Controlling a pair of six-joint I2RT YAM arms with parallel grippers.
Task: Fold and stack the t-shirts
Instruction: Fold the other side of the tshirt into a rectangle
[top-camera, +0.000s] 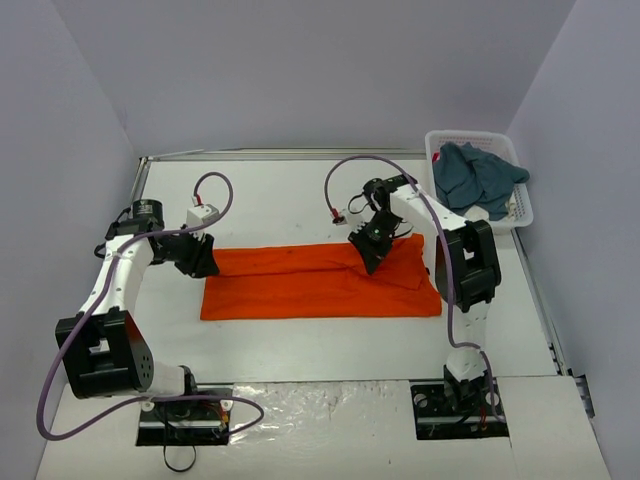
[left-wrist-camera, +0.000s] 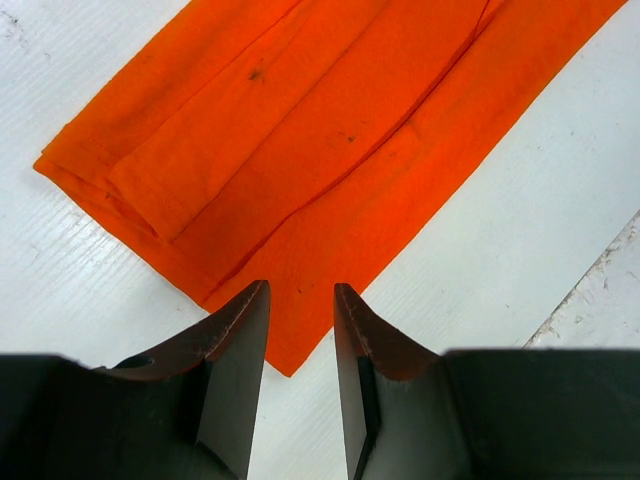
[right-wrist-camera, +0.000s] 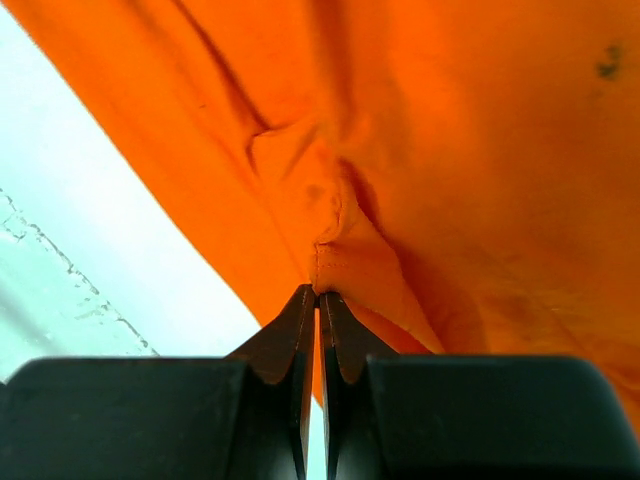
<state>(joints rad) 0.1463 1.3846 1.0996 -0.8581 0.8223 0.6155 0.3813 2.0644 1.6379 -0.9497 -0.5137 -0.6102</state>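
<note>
The orange t-shirt (top-camera: 320, 281) lies on the table folded into a long strip. My left gripper (top-camera: 200, 258) is open above the strip's left end; in the left wrist view (left-wrist-camera: 300, 300) its fingers straddle the orange t-shirt's (left-wrist-camera: 300, 150) corner point, holding nothing. My right gripper (top-camera: 370, 250) is shut on the strip right of centre; in the right wrist view (right-wrist-camera: 318, 292) the fingers pinch a hemmed fold of the orange t-shirt (right-wrist-camera: 450, 150). The teal-blue t-shirt (top-camera: 478, 176) lies crumpled in the basket.
The white lattice basket (top-camera: 521, 205) stands at the back right corner. A raised table rim (top-camera: 300, 154) runs along the far edge. Purple cables loop above both arms. Grey walls enclose the table on three sides.
</note>
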